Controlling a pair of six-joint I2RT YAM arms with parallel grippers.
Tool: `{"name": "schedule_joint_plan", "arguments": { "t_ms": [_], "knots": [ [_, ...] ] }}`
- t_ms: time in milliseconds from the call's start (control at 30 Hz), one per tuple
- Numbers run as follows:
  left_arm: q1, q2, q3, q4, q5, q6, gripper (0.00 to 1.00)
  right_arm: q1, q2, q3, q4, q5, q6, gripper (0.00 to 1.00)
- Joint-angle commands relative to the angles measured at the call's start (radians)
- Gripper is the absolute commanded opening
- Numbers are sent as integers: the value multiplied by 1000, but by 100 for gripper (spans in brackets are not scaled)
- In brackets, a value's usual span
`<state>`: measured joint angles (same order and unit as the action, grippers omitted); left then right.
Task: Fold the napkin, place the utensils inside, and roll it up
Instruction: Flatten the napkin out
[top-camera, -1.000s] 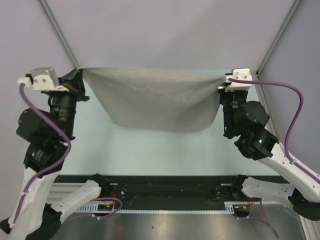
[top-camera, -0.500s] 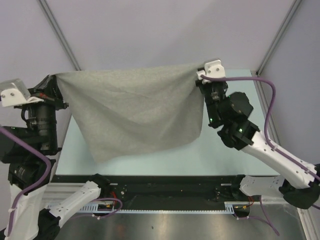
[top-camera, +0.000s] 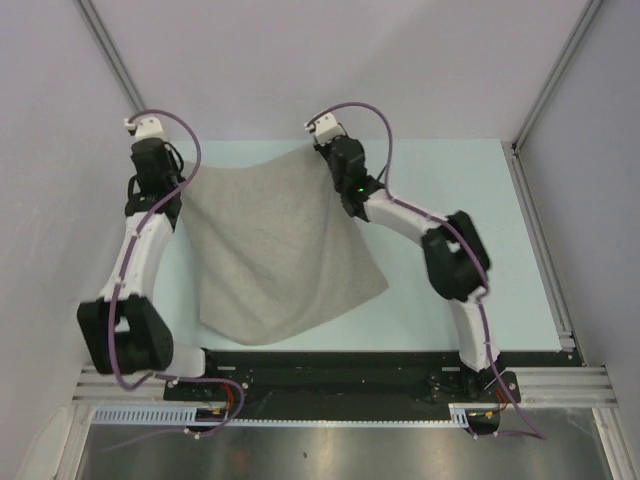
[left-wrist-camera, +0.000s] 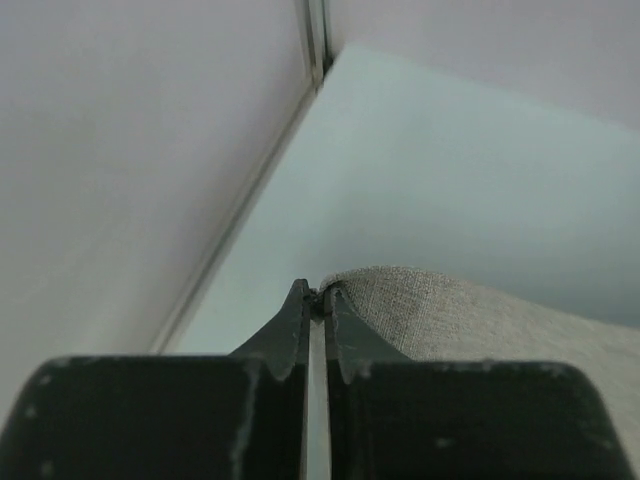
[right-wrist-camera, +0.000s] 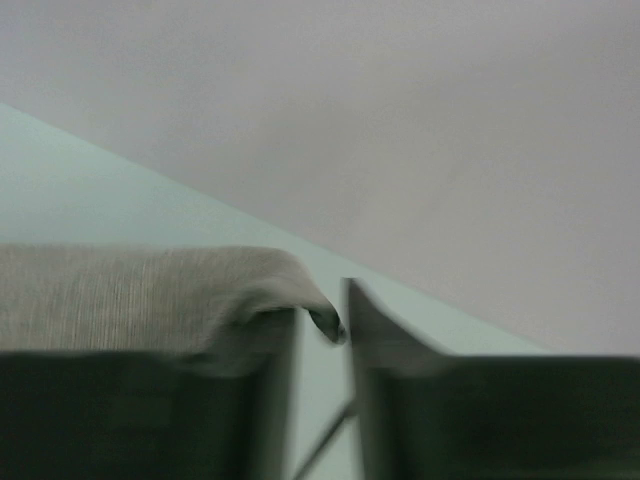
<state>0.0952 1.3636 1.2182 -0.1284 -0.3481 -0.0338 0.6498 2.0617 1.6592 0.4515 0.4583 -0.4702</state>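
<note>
The grey-beige napkin (top-camera: 270, 250) is seen hanging over the pale green surface (top-camera: 450, 180), its far-left corner pinched tight in the left fingers (left-wrist-camera: 290, 325) near a frame post (left-wrist-camera: 318, 40). The right fingers (right-wrist-camera: 380, 330) are shown slightly parted, the other far corner draped over one.

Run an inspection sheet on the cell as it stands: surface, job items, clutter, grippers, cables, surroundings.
Surface: pale green table, flat, no spills or marks visible.
Job's things: napkin hangs from both grippers over the table, loosely wrinkled, not yet folded. Utensil: a thin dark one seen between the right fingers in the right wrist view.
Clutter: nothing seen.
Grippers: left gripper is shut on the napkin's far-left corner. Right gripper has its jaws apart, with the far-right corner draped over one finger, not pinched.
Cables: purple cables loop off both wrists and run down the arms.
Surroundings: plain grey walls; metal frame posts at the far corners.
</note>
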Motion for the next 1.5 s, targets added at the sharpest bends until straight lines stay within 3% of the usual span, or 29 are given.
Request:
{"name": "schedule_joint_plan", "arguments": {
  "t_ms": [0,33,100,300,367,500,600,767,867,1033,1267,1467],
  "knots": [
    [69,225,157,14,72,-107,32,-32,358,444,-64,7,11,84],
    [77,259,185,-2,70,-112,44,-38,426,608,-120,2,24,91],
    [83,323,231,4,75,-121,74,-61,476,640,-177,-41,77,100],
    [61,309,233,-40,132,-187,80,-79,271,323,-174,-99,162,100],
    [23,289,208,-66,147,-195,88,-82,166,215,-242,-119,230,100],
    [-75,217,140,-88,153,-193,89,-93,-24,44,-393,-133,417,99],
    [-146,180,57,-82,210,-231,89,-117,-141,-58,-584,-240,583,96],
    [-241,92,-112,-37,414,-371,89,-157,-277,-269,-841,-414,775,87],
    [-314,62,-146,-59,449,-397,89,-160,-360,-438,-890,-446,834,86],
    [-328,20,-129,-128,658,-407,90,-168,-440,-591,-941,-429,869,83],
    [-305,-63,-20,-318,670,-281,96,-156,-451,-628,-994,-443,901,73],
    [-270,-97,-20,-343,661,-215,98,-118,-446,-624,-1008,-449,924,69]
  ]
}}
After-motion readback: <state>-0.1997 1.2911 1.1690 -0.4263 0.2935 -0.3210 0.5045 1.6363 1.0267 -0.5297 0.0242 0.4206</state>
